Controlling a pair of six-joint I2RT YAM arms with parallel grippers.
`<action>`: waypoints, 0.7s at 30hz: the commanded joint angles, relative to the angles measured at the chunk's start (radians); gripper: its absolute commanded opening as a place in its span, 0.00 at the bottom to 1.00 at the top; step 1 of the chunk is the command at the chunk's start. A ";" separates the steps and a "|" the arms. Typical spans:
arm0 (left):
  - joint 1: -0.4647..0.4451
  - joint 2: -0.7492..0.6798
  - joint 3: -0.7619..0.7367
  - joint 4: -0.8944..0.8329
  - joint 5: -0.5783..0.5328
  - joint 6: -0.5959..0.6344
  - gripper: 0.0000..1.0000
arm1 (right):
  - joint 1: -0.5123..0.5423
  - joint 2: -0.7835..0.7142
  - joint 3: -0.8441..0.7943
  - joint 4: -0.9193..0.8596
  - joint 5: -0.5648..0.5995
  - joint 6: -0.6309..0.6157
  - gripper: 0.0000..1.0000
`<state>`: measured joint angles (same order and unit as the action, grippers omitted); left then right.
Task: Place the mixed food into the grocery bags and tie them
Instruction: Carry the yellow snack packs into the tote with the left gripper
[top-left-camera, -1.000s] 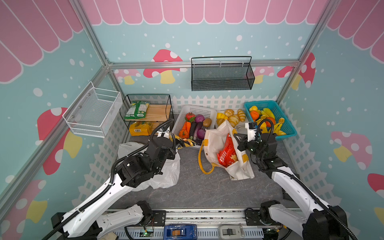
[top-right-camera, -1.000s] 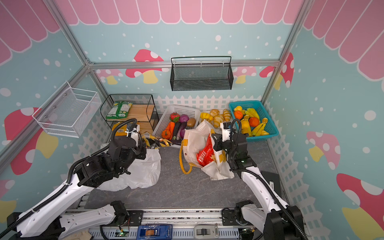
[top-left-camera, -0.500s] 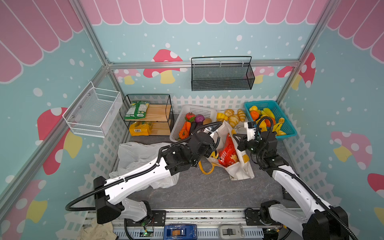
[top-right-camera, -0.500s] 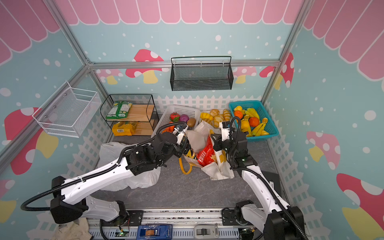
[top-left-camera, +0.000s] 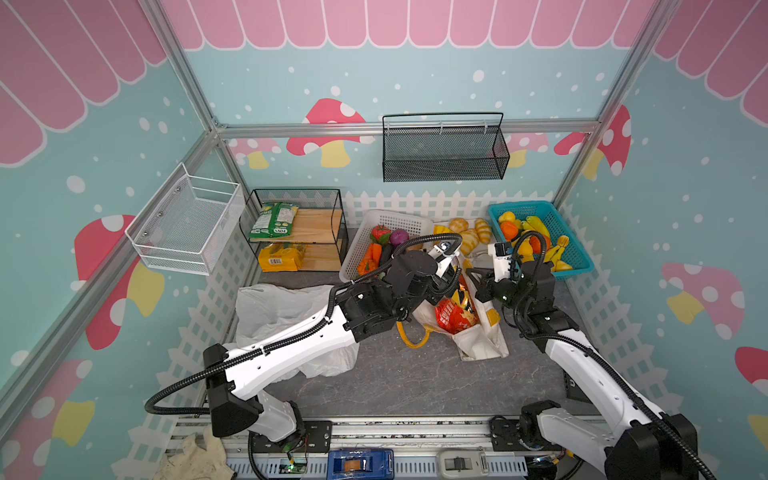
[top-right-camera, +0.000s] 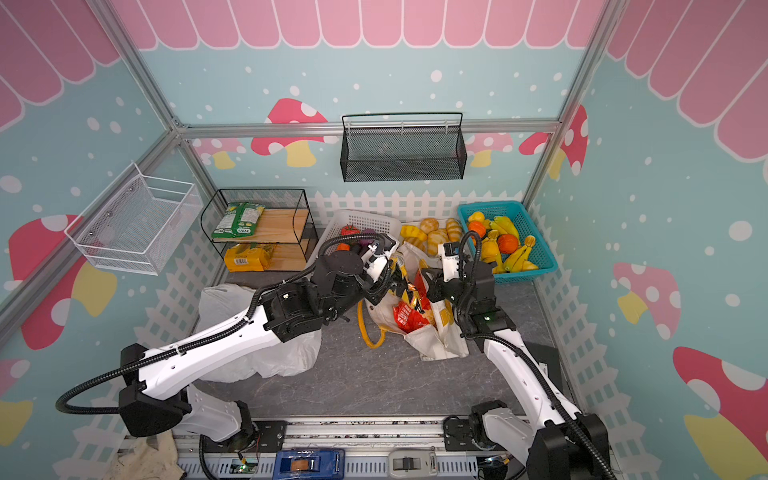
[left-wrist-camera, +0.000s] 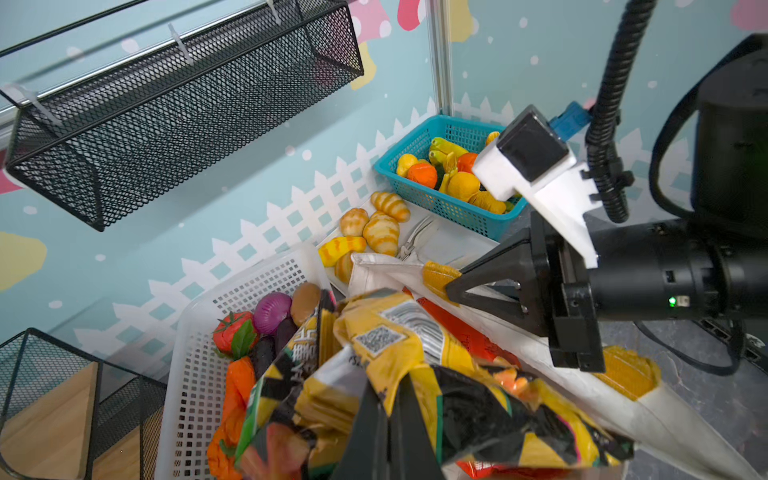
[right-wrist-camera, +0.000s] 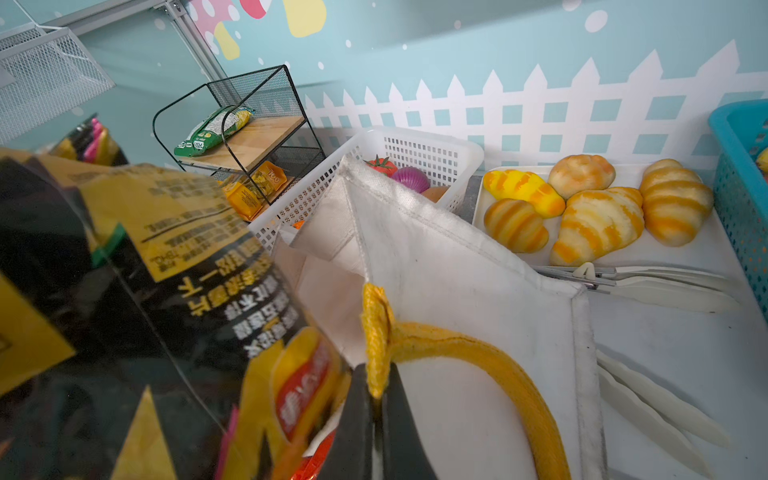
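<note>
**Top views:** left gripper (top-left-camera: 452, 280) reaches across to the canvas tote (top-left-camera: 484, 347), centre-right of the table. It's clamped on the yellow-and-dark snack packet (top-left-camera: 463, 296), which sits over the tote mouth. Right gripper (top-left-camera: 471, 274) pinches the tote's right rim. Red crisp packet (top-left-camera: 451, 318) is already inside. White carrier bag (top-left-camera: 282, 309) is slumped on the left, well apart; can't tell its contents. Toy fruits (top-left-camera: 509, 229) sit in the teal basket (top-left-camera: 575, 239), far right.

**Left wrist:** jaws closed tight on the snack packet's (left-wrist-camera: 415, 353) edge. Packet hangs above the red one (left-wrist-camera: 469, 332). Right gripper (left-wrist-camera: 453, 289) grips the tote rim at a yellow patch.

**Right wrist:** jaws fully closed on the base of the yellow handle (right-wrist-camera: 478, 353), tote wall (right-wrist-camera: 436, 257) pulled up. Snack packet (right-wrist-camera: 166, 270) is close by on the left.

**Status, my read:** one packet bagged, second about to drop in. Left to do: fruits, whatever goes in the carrier bag, and both ties.
</note>
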<state>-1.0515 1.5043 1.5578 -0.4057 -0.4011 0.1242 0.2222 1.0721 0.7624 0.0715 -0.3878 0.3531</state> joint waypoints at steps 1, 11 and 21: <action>-0.006 0.016 -0.028 0.062 0.038 0.041 0.00 | -0.007 -0.012 0.033 -0.003 -0.019 0.013 0.00; -0.005 0.069 -0.226 0.371 0.076 -0.050 0.00 | -0.076 -0.024 0.017 0.066 -0.128 0.135 0.00; -0.003 0.168 -0.270 0.450 0.240 -0.097 0.04 | -0.104 -0.018 0.015 0.106 -0.177 0.182 0.00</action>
<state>-1.0515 1.6268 1.2846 0.0296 -0.2375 0.0299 0.1295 1.0710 0.7666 0.1059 -0.5350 0.5121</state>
